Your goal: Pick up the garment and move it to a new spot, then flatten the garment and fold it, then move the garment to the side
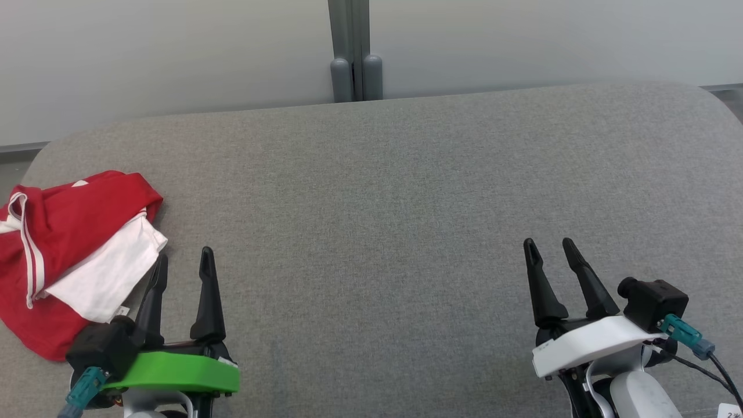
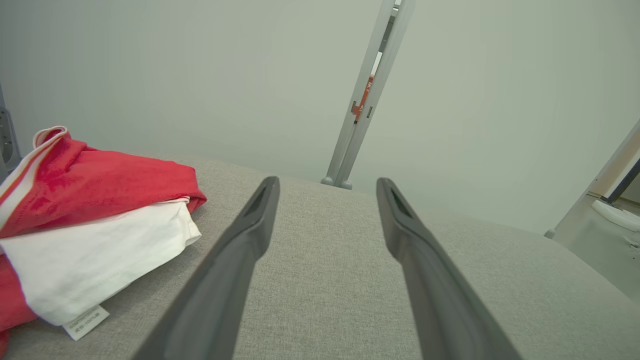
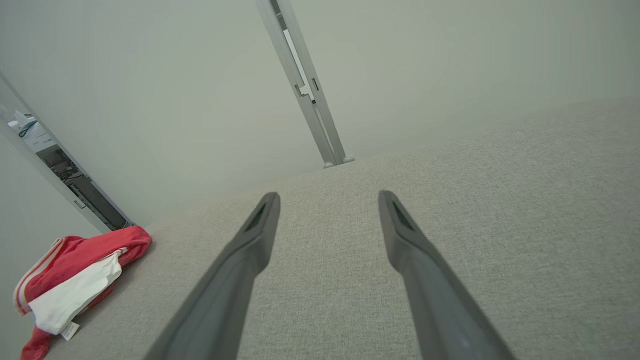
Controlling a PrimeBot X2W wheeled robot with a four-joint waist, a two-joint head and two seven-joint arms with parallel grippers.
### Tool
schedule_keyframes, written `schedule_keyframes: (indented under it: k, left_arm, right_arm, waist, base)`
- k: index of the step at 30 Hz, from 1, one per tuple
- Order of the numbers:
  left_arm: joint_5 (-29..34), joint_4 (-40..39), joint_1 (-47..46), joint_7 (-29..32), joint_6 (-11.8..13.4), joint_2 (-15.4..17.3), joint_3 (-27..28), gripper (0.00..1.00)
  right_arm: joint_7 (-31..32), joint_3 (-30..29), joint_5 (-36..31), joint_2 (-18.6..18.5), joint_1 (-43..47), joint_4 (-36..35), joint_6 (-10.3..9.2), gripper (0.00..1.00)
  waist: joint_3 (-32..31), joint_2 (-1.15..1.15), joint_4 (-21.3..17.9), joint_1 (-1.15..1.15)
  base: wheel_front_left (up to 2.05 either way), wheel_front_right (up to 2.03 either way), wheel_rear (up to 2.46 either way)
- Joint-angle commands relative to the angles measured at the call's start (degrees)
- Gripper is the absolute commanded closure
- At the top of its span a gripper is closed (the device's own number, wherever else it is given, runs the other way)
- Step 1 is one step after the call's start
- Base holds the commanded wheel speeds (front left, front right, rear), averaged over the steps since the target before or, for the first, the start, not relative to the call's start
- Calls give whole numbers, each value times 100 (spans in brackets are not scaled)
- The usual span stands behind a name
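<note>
Head view: left gripper (image 1: 184,256) gapes empty just beside the red-and-white garment (image 1: 64,232) — best pinch its near white edge; right gripper (image 1: 548,242), well apart, likewise open, empty.

red-and-white garment (image 1: 64,255), grey table top

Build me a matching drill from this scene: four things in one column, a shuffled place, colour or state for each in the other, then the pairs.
Column one
1. garment
2. left hand
3. right hand
4. post

Column two
A. grey, upright at the back, in the middle
B. open, far from the garment
C. red and white, bunched at the left
D. open, right beside the garment

Pairs: 1-C, 2-D, 3-B, 4-A
</note>
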Motion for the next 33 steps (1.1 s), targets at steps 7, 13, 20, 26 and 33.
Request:
schedule_keyframes:
  k: [7,13,20,26,33]
  left_arm:
    - [528,-131,45,-138,34,50,-59,0]
    - [845,-188,-41,-201,23,51,-94,0]
    - [1171,-178,-10,-289,29,53,-81,0]
    - [1418,-180,85,-352,59,54,-117,0]
    - [1603,-160,134,-423,55,55,-123,0]
  right_arm:
    - [-137,50,-509,-33,6,-124,17,0]
    - [-209,24,-831,-34,-50,-213,17,0]
    - [-301,26,-1186,-36,7,-239,17,0]
    - [-354,55,-1446,-37,62,-242,18,0]
    - [-436,57,-1763,-38,113,-266,18,0]
  waist:
    - [43,0,1,0]
    - [152,0,36,0]
    - [116,0,33,0]
    - [46,0,26,0]
    - [-9,0,14,0]
  base:
    - [0,0,0]
    - [0,0,0]
    - [0,0,0]
    - [0,0,0]
    - [0,0,0]
